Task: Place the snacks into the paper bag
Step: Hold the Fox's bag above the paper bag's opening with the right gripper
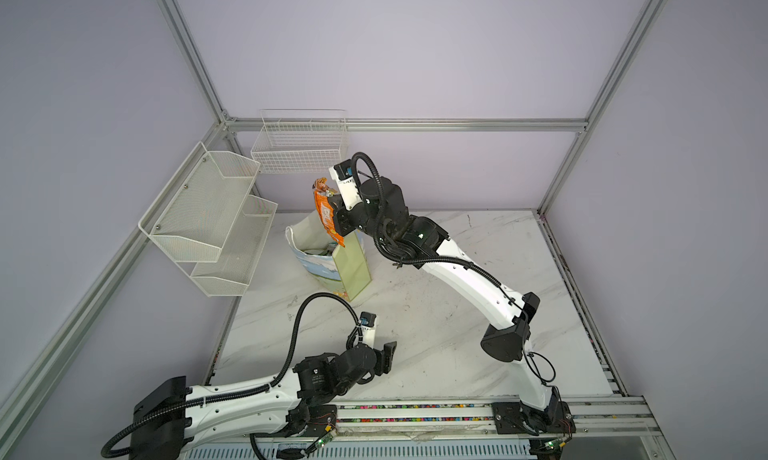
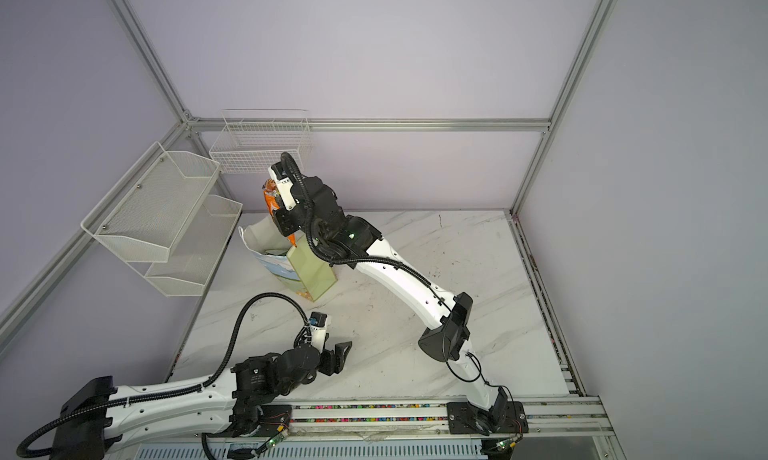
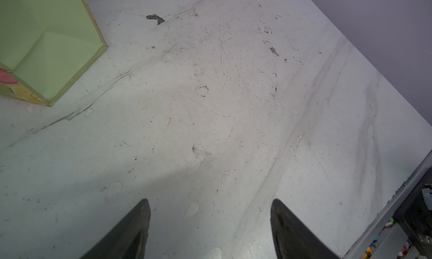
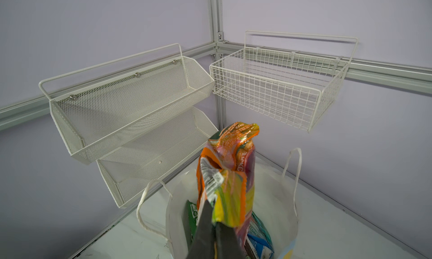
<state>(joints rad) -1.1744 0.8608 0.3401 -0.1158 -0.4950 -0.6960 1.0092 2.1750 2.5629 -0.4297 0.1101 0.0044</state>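
The orange packet [image 4: 230,173], judged the last snack outstanding, is being held over the paper bag [image 4: 278,199] by the right claw [image 4: 211,220] clamped on it, green and teal packets [image 4: 192,211] lying inside, while the left claw [image 3: 210,201] is being held open and empty over the worktop [image 3: 210,105].

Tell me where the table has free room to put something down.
The white marble tabletop is bare between the upright paper bag with pale green sides, the open left tool and the right arm. It is crowded over the bag's mouth, where the right tool holds a crinkly orange snack packet.
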